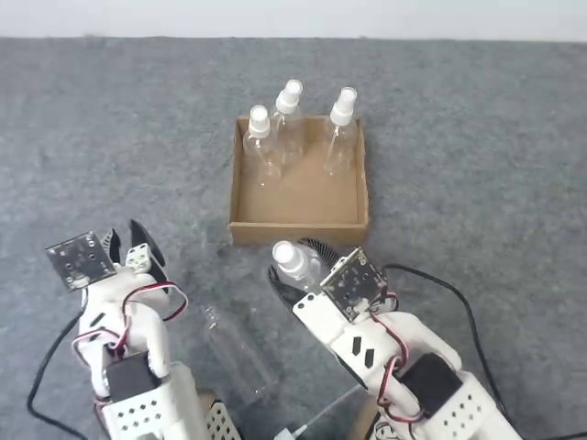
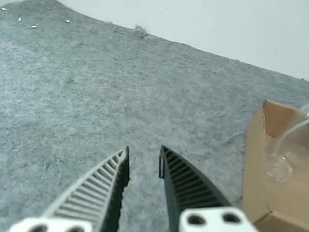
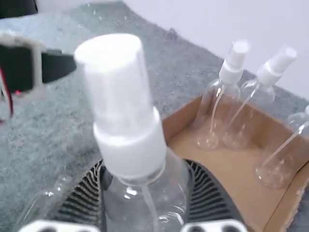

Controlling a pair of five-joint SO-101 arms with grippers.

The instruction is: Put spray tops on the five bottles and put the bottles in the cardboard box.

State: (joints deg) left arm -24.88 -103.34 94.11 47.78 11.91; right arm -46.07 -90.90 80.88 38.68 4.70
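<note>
A grey felt worktop [image 1: 477, 137] runs back to a pale wall [image 1: 293, 18]. Seen from overhead, the cardboard box [image 1: 298, 225] sits toward 12 o'clock from my two arms.

Three capped bottles [image 1: 289, 128] stand upright along the box's 12 o'clock wall. I judge they are packed at the far side so the near half stays free for the last two.

My right fingers [image 1: 295, 266] are closed round the shoulder of a fourth bottle [image 3: 145, 193]. I hold it upright just outside the box's 6 o'clock wall. Its spray top [image 3: 120, 96] is seated on the neck and rises above my fingers. The low grip keeps the top clear and lets the base go in first. By my reckoning this bottle is ready to be lifted over the wall and set down in the open floor of the box.

My left fingers [image 2: 144, 157] are parted by a narrow gap and hold nothing. They hang over bare felt at about 8 o'clock from the box, well out of the right arm's path.

The fifth bottle [image 1: 237, 353] lies on its side between my arms, at about 7 o'clock from the box. Its open neck points toward 11 o'clock, and it has no top yet.
</note>
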